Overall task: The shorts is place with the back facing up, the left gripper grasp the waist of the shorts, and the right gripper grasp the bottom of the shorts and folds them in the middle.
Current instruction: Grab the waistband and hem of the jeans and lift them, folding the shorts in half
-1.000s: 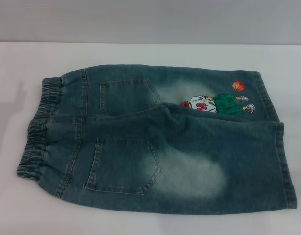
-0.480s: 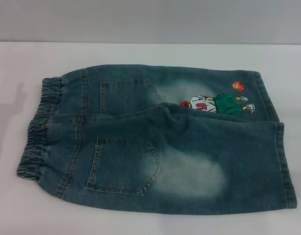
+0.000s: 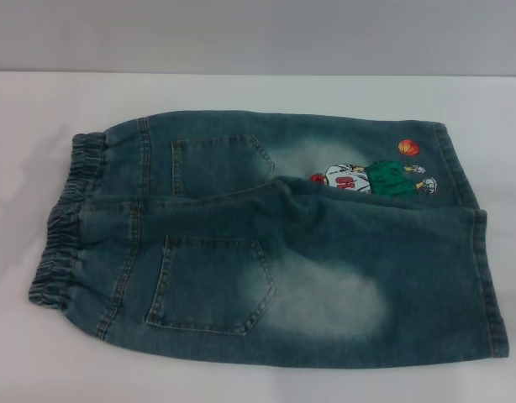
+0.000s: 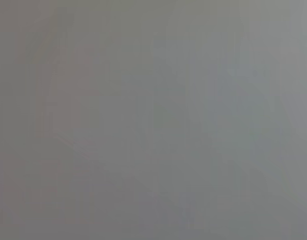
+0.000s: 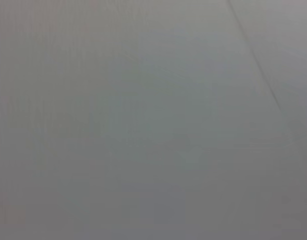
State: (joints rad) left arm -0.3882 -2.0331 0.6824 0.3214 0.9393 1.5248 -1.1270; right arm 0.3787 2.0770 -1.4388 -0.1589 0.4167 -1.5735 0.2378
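Lying flat on the white tabletop (image 3: 241, 92) in the head view, the shorts (image 3: 266, 243) spread back side up, with 2 patch pockets showing. The waist of the shorts (image 3: 60, 222), ruffled and gathered, sits at the left; the bottom of the shorts (image 3: 485, 277), with its straight stitched hems, sits at the right. A cartoon basketball-player print (image 3: 371, 178) marks the far leg near the hem, and the near leg overlaps the far one slightly.

Neither hand appears in this view.

Both wrist views show only a plain grey blur, so I cannot tell whether either hand is spread or pressed together.
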